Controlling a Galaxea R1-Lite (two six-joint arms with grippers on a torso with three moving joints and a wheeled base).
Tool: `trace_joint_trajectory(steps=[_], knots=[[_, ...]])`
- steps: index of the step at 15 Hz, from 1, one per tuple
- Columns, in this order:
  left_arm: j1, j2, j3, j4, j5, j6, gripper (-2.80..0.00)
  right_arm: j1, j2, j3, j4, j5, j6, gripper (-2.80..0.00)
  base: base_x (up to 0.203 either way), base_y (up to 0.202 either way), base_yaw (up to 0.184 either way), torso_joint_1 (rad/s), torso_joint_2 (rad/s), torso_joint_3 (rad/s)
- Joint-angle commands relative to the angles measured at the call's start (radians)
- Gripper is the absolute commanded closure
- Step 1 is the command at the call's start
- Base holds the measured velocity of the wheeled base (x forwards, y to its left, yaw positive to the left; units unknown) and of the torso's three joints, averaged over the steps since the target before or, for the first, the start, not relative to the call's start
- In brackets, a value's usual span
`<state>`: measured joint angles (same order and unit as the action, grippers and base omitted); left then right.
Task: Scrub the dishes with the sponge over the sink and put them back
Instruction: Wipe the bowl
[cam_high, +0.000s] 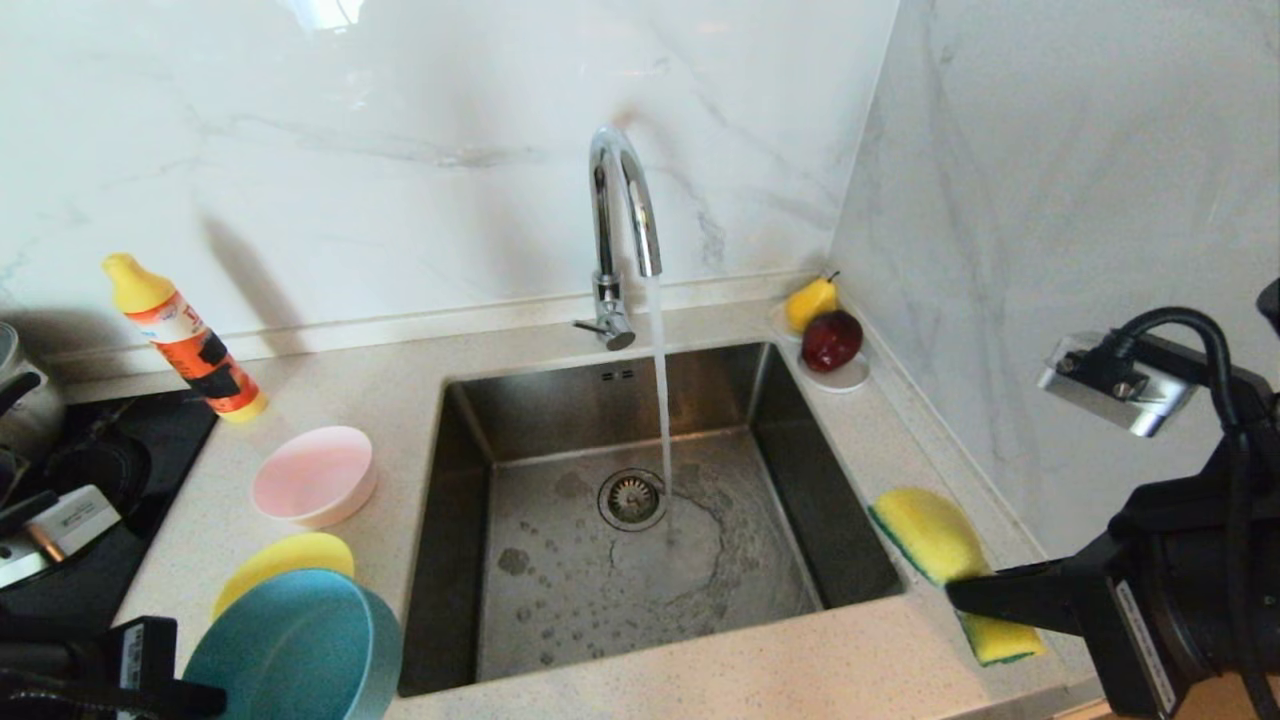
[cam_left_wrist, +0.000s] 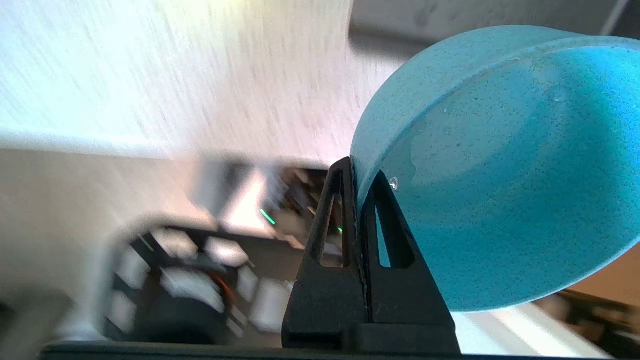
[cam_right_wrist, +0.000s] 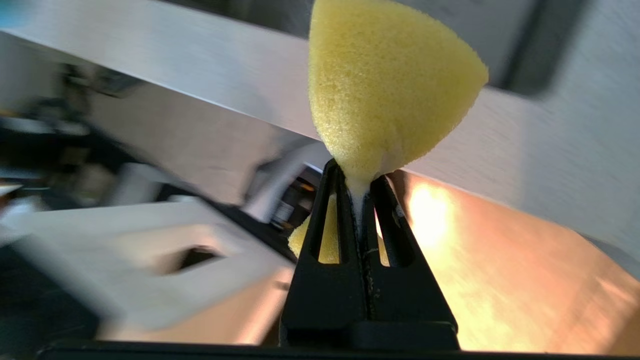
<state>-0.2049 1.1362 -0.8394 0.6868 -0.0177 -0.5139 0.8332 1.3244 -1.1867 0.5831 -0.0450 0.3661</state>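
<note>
My left gripper is shut on the rim of the light blue bowl, which hangs tilted over the counter at the sink's front left. Behind it the yellow bowl and the pink bowl stand on the counter. My right gripper is shut on the yellow sponge with its green side, just off the sink's right rim. The steel sink lies between the arms, and water runs from the tap beside the drain.
An orange detergent bottle stands at the back left. A white saucer with a yellow pear and a red apple sits in the back right corner. A black hob borders the counter on the left, and a marble wall rises close on the right.
</note>
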Motion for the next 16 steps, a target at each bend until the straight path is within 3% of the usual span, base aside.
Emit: trace_joint_trajectory(steps=[1, 3, 7, 12, 14, 16], knots=[[-0.033, -0.007, 0.005, -0.083, 0.058, 0.048, 0.00, 0.058, 0.042, -0.089, 0.047, -0.001, 0.012, 0.00, 0.000, 0.000, 0.000, 0.000, 0.00, 0.000], [-0.043, -0.016, 0.040, -0.241, 0.119, 0.152, 0.00, 0.106, 0.079, -0.131, 0.091, 0.003, 0.022, 0.00, 0.000, 0.000, 0.000, 0.000, 0.00, 0.000], [-0.062, -0.123, 0.148, -0.532, 0.122, 0.352, 0.00, 0.162, 0.136, -0.261, 0.129, -0.002, 0.028, 0.00, 0.000, 0.000, 0.000, 0.000, 0.00, 0.000], [-0.073, -0.085, 0.159, -0.700, 0.168, 0.381, 0.00, 0.257, 0.276, -0.444, 0.212, 0.008, 0.084, 0.00, 0.000, 0.000, 0.000, 0.000, 0.00, 0.000], [-0.089, -0.093, 0.158, -0.736, 0.194, 0.439, 0.00, 0.289, 0.323, -0.540, 0.226, 0.008, 0.090, 0.00, 0.000, 0.000, 0.000, 0.000, 0.00, 0.000], [-0.099, -0.092, 0.159, -0.803, 0.196, 0.456, 0.00, 0.311, 0.383, -0.651, 0.273, 0.008, 0.095, 0.00, 0.000, 0.000, 0.000, 0.000, 0.00, 0.000]])
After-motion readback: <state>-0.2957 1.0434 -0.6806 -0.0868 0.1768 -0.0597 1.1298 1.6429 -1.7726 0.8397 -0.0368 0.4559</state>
